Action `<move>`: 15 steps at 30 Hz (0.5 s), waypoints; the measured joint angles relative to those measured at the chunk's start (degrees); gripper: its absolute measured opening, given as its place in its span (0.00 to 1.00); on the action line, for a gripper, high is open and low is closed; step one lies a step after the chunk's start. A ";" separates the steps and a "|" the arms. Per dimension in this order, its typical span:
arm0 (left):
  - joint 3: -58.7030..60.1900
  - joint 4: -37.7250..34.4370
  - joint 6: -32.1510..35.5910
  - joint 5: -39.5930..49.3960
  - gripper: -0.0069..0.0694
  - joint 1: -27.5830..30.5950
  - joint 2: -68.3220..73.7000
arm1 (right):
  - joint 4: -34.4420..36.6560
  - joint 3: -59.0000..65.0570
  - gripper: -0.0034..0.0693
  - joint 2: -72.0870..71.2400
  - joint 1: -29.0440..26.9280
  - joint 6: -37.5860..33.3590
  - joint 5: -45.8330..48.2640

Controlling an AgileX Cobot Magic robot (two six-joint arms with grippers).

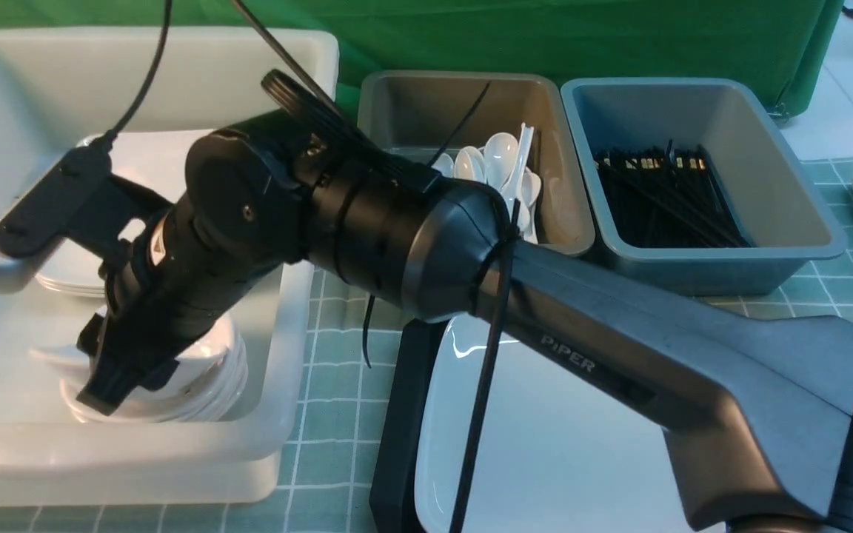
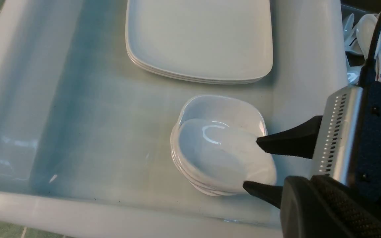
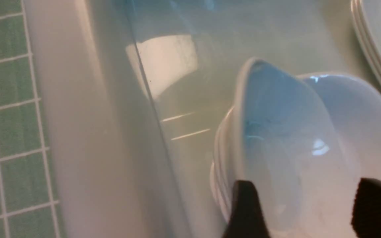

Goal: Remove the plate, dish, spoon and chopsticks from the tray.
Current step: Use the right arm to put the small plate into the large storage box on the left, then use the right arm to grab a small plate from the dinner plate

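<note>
Bright even light, glare, blurry wrist views

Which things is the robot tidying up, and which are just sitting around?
Job: plate, tray, tilted dish.
Just there: white tub, plate stack, dish stack, binned spoons, binned chopsticks.

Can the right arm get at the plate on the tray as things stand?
Probably not yet. Its end effector is in the white tub, fingers astride a tilted dish, and the plate lies under its own forearm; it must pull back first.
</note>
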 joint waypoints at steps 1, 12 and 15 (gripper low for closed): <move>0.00 0.00 0.00 0.00 0.10 0.00 0.00 | -0.60 -0.21 0.77 -0.85 0.00 1.21 1.80; 0.13 -0.27 0.28 0.01 0.10 -1.63 0.00 | -34.39 0.73 0.26 -18.63 -2.00 17.63 20.16; 1.96 -2.80 2.12 -0.09 0.10 -5.87 0.00 | -35.53 12.62 0.10 -27.85 -10.50 22.05 20.11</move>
